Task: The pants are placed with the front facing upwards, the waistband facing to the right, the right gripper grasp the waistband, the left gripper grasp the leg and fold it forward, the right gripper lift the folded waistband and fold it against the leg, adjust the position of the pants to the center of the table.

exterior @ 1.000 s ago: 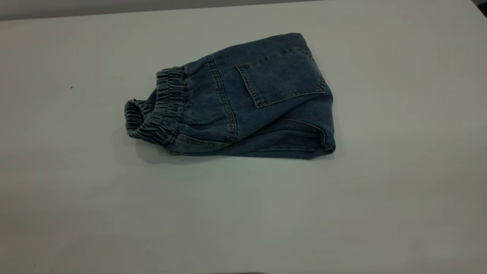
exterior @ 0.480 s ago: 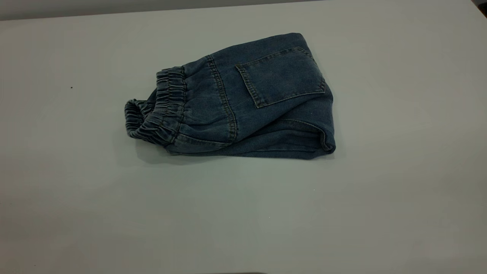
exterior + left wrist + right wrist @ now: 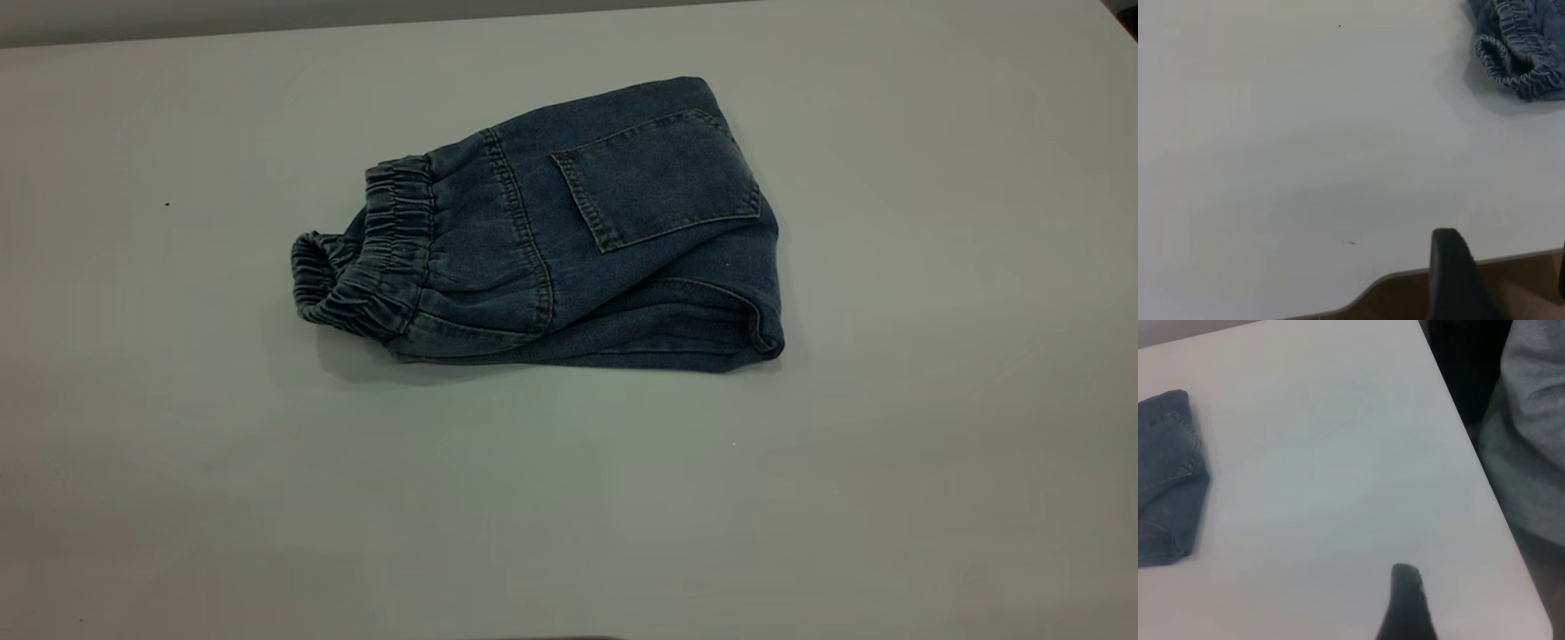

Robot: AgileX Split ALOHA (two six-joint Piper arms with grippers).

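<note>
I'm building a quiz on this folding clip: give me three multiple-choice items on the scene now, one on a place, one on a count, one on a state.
1. Toward which side of the exterior view does the gathered elastic waistband of the small blue denim pants lie?
A left
B right
C far edge

2. How many square stitched pockets show on top?
A none
B one
C two

3. How do the pants lie on the plain white table?
A spread flat
B folded into a bundle
C hanging off the edge

Answers: 1 A, the ruched band ends the bundle's left. 2 B, one pocket shows. 3 B, layers are stacked, with no gripper touching.
</note>
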